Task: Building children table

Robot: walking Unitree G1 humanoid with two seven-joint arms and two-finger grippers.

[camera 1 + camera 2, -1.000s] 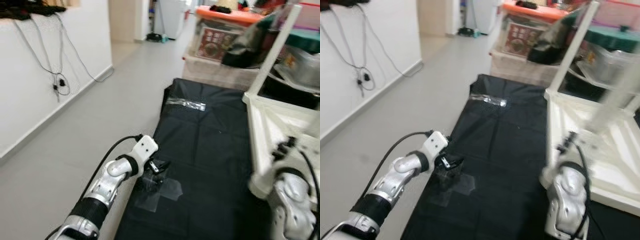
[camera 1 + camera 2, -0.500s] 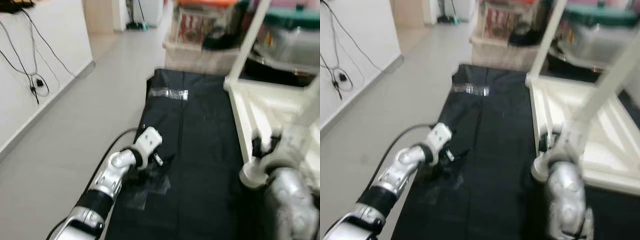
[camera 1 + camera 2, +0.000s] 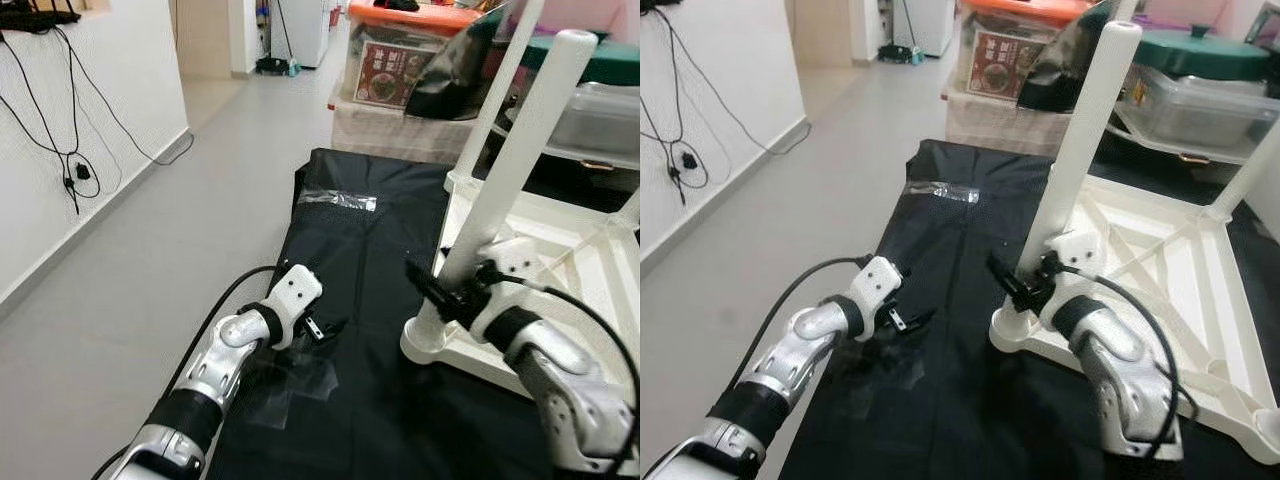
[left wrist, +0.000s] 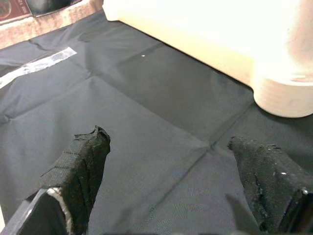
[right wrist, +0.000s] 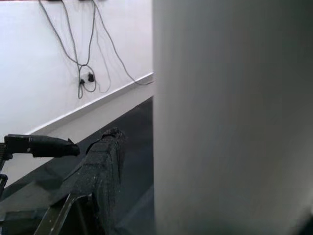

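Note:
A white children's table [image 3: 560, 235] lies upside down on a black mat [image 3: 380, 240], its legs pointing up. My right gripper [image 3: 450, 290] is at the near left leg [image 3: 515, 160], low down by where it joins the top. It is open, with the jaws on either side of the leg. In the right wrist view one black finger [image 5: 105, 156] stands a little apart from the leg [image 5: 230, 117]. My left gripper [image 3: 325, 325] hovers open just over the mat, left of the table, with nothing between its fingers [image 4: 83, 161].
Clear tape strips [image 3: 340, 200] stick to the mat, and another patch [image 3: 290, 385] lies under my left arm. Stacked storage boxes [image 3: 400, 80] stand behind the mat. Grey floor [image 3: 180, 230] runs along a white wall with hanging cables [image 3: 70, 170] on the left.
The camera has swung and steadied. My right arm has swung left with its gripper already at the table leg, and the table has shifted left with it. The left gripper stays over the same patch of mat.

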